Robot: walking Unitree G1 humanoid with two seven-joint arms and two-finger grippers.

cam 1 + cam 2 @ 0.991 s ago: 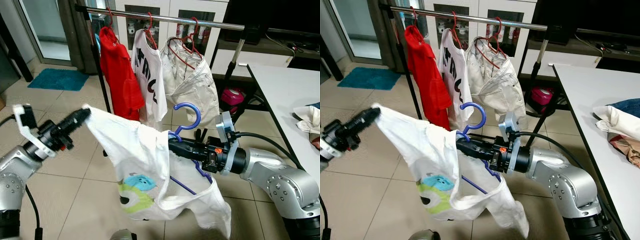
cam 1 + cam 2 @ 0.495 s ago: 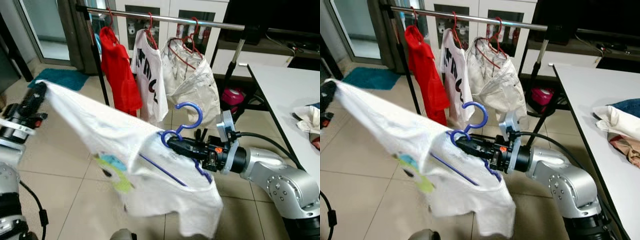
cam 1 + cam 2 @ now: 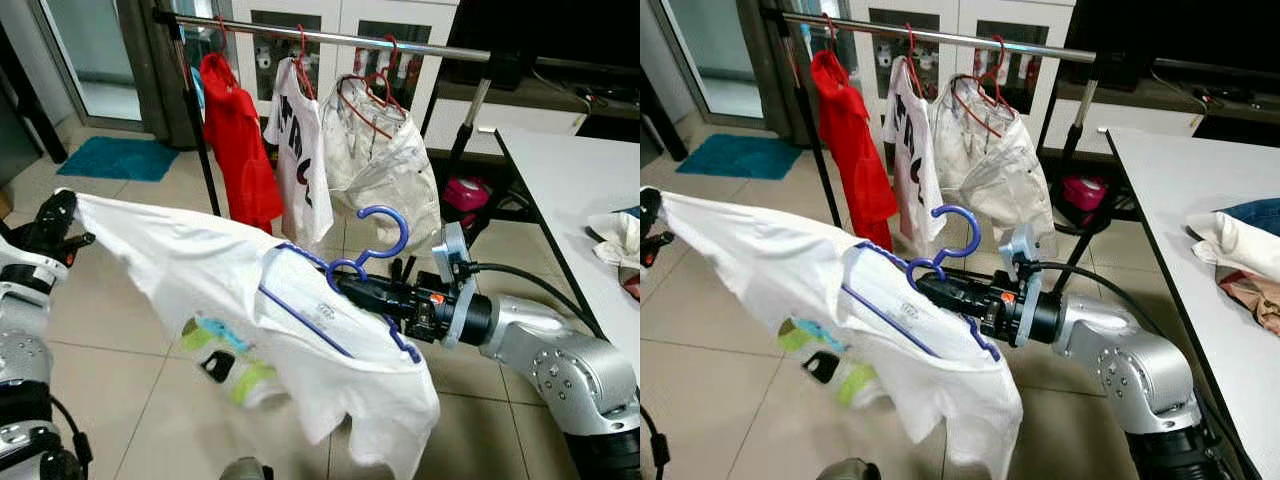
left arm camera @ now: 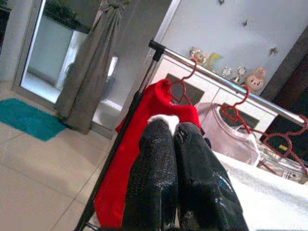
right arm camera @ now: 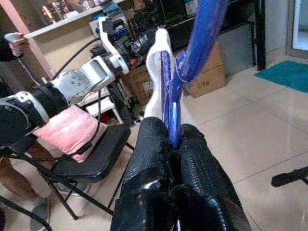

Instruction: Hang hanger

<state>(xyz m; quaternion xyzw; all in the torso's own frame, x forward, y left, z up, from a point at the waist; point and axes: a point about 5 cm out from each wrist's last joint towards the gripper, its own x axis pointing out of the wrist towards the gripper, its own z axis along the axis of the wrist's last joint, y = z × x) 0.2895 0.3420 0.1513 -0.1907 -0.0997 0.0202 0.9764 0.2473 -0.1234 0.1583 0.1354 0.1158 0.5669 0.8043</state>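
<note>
Now we have the blue hanger (image 3: 345, 300) low in front of us, out over the tiled floor (image 3: 130, 300) and well short of the clothes rail (image 3: 330, 36), with its hook standing upward. The right gripper (image 3: 350, 290) has its fingers closed on the hanger's neck just below the hook; the right wrist view shows the blue wire pinched between them. The white shirt (image 3: 230, 290) with the cartoon print is threaded on the hanger, and the change is in how it lies. A second ago it sagged in a heap under the hanger; half a second ago it was drawn tight and high toward our left; now it is spread flatter, the collar sitting around the hanger's neck and the blue bar showing along the shoulder. The left gripper (image 3: 55, 222) has swung far out to our left and has its fingers closed on the sleeve end. We judge the dressing step nearly done; lifting the hook to the rail, beside the red shirt (image 3: 235, 140), remains.
</note>
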